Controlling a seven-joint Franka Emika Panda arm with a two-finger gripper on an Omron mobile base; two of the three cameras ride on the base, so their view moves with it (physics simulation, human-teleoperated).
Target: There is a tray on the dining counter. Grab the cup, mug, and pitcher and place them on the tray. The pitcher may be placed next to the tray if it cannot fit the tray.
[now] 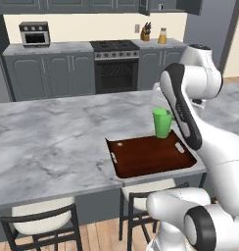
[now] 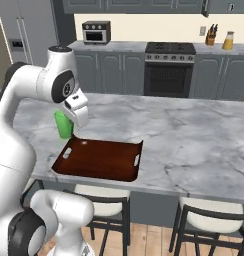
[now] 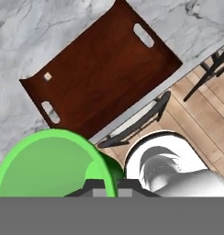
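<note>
Here the fingers (image 3: 106, 186) pinch the cup's (image 1: 162, 122) rim above the tray (image 1: 141, 157) on the marble dining counter (image 1: 48, 142).

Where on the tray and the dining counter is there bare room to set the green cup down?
The whole tray floor between its white handles is bare. The dining counter left of the tray is open marble too. It is bare at the tray's far right corner too; the claw holds the cup up in the air.
</note>
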